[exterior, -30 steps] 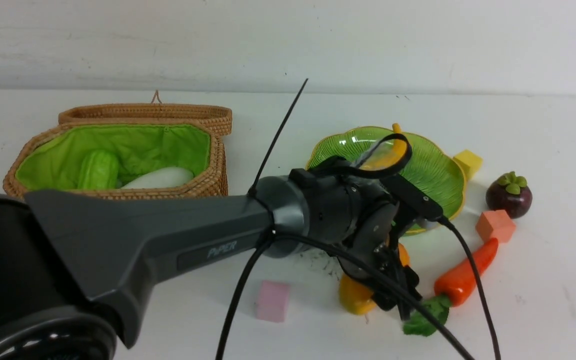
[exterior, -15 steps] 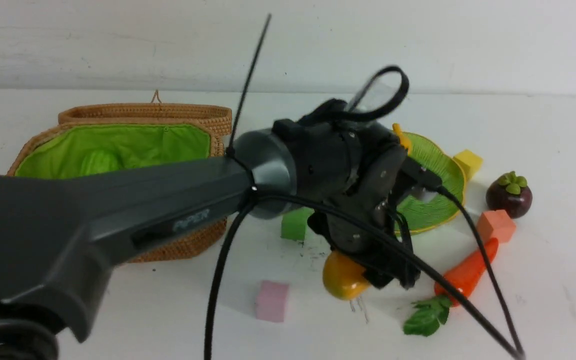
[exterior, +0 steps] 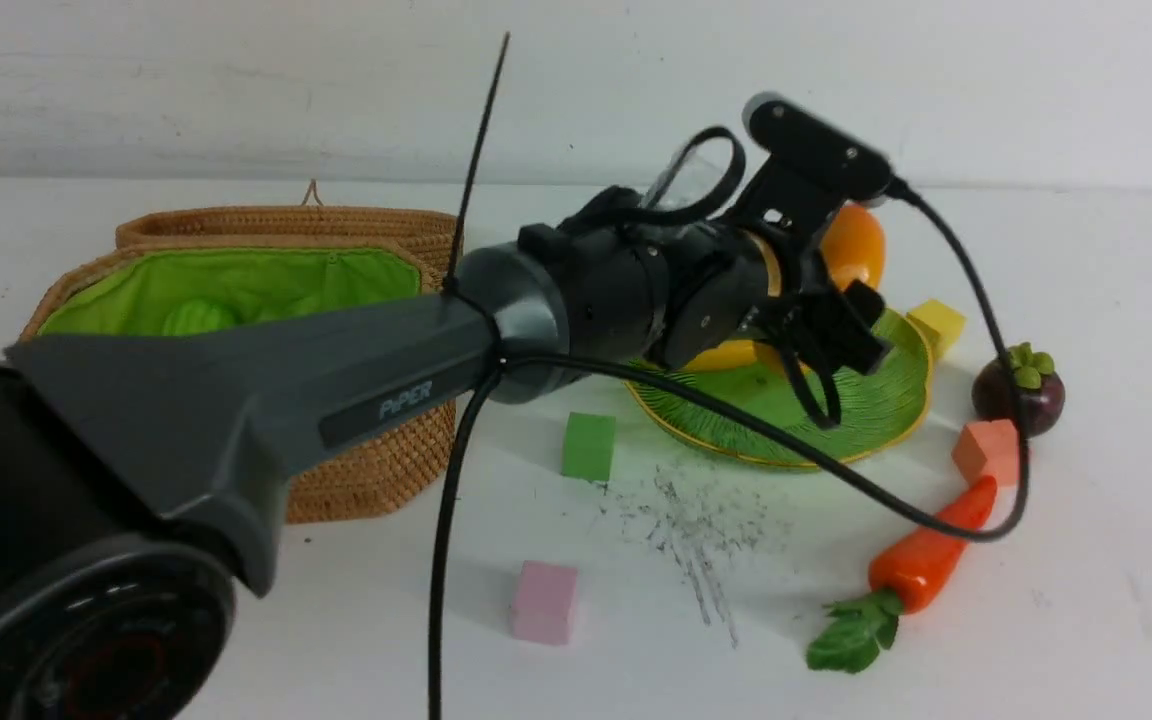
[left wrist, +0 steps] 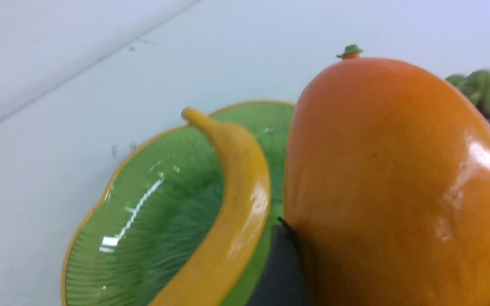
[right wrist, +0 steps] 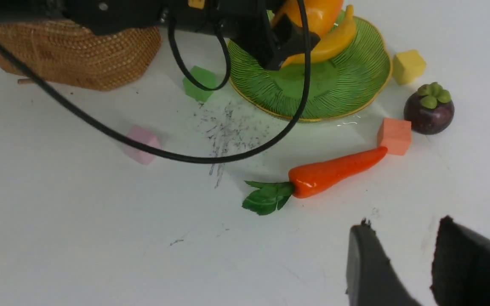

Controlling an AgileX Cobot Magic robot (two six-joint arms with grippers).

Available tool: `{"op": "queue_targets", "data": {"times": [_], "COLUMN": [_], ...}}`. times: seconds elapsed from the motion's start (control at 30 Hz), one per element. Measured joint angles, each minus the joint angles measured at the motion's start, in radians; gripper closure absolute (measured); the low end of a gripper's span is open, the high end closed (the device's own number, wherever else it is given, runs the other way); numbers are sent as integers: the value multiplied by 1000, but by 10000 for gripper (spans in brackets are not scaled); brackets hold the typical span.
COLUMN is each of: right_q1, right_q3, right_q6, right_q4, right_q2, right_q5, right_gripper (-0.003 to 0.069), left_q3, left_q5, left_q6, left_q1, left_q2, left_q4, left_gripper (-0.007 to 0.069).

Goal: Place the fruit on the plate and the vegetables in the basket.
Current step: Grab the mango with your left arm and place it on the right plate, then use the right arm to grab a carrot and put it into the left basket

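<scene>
the mango [exterior: 851,250] is up in my left gripper [exterior: 831,290], whose jaws stand wide and press on its plump sides. it hangs over the far part of the plate [exterior: 876,410], its small green stem nub pointing away from my wrist. in the left wrist view it sits right next to the banana [left wrist: 236,199], which lies curved in the green dish; i cannot tell whether the two touch.

my right gripper [right wrist: 402,229] is high over the bare white table [right wrist: 79,221], its fingers a little apart with nothing between them.

the mangosteen [exterior: 1021,395] sits on the table to the right of the plate, just beside an orange-pink cube [exterior: 986,450]. the carrot [exterior: 926,555] lies nearer to me, its tip at that cube and its leaves pointing my way. in the basket [exterior: 366,470], open on the left, the cucumber [exterior: 198,317] shows against the lime lining; my arm hides the rest of the inside. a green cube [exterior: 588,445] sits between basket and plate, a pink cube [exterior: 544,600] nearer me, a yellow cube [exterior: 938,325] at the plate's far right edge.
</scene>
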Motion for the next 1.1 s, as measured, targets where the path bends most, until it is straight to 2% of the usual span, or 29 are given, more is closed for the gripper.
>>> {"op": "queue_targets", "data": {"times": [0.07,0.27,0.47,0.53,0.63,0.73,0.77,0.8,0.87,1.0,1.1], "right_q1": [0,0,0,0,0,0,0,0,0,-1,-41], "right_q3": [0,0,0,0,0,0,0,0,0,0,0], "right_q6": [1,1,1,3,49,94,108,116,119,126,160], "right_q4": [9,19,23,27,24,9,-1,-11,-33,-112,-148], "right_q2": [0,0,0,1,18,73,109,143,208,327,401], "right_q5": [0,-4,-10,-11,-11,-1,6,10,10,6,-11], "right_gripper": [424,424,424,424,424,424,424,424,422,423,423], "left_q3": [-1,-3,-5,-5,-5,-6,-6,-6,0,95,235], "left_q5": [0,36,99,204,416,615,708,769,856,911,914], "left_q6": [0,0,0,0,-35,-100,-117,-124,-133,-135,-145], "left_q1": [9,0,-27,-50,-86,-111,-114,-114,-114,-112,-112], "left_q2": [25,41,-48,-125,-252,-374,-430,-476,-557,-744,-930], "left_q4": [-1,-2,-2,-9,-12,-19,-22,-25,-28,-57,-66], "left_gripper": [61,-38,-24,21,152,347,473,554,634,638,638]}}
